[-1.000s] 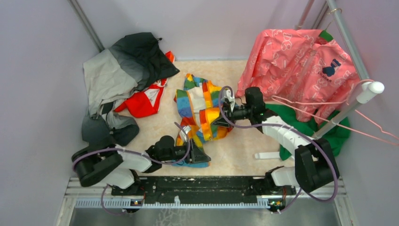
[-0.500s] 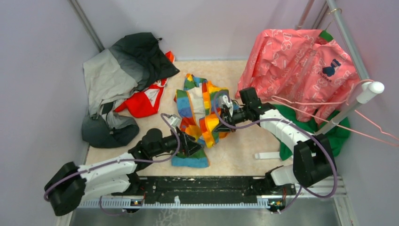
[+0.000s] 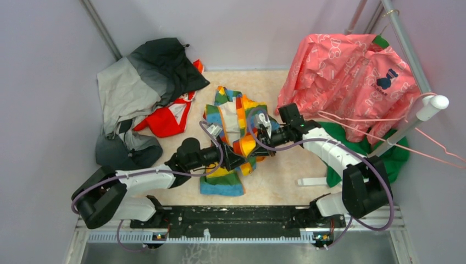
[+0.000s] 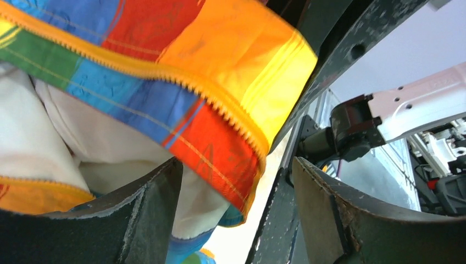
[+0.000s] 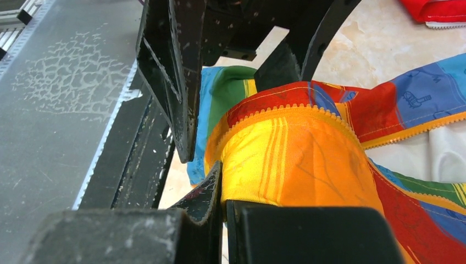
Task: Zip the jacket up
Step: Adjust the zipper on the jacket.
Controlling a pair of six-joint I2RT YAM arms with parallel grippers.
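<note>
The jacket point(image 3: 229, 118) lies crumpled and unzipped at the middle of the overhead frame, pale lining showing; the right gripper point(image 5: 224, 201) is clamped on a raised orange-and-yellow fold, seemingly to hold the front edge off the table point(image 3: 286, 165); the left gripper point(image 4: 236, 170) stands spread, the orange zipper teeth point(image 4: 220, 104) hanging between its fingers, probably lining up a pinch; no slider is visible.

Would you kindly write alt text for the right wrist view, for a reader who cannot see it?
The right claw is shut on a fold of the rainbow jacket, orange zipper teeth running along the fold's edge. The left claw sits open just beyond it, above the table.
</note>
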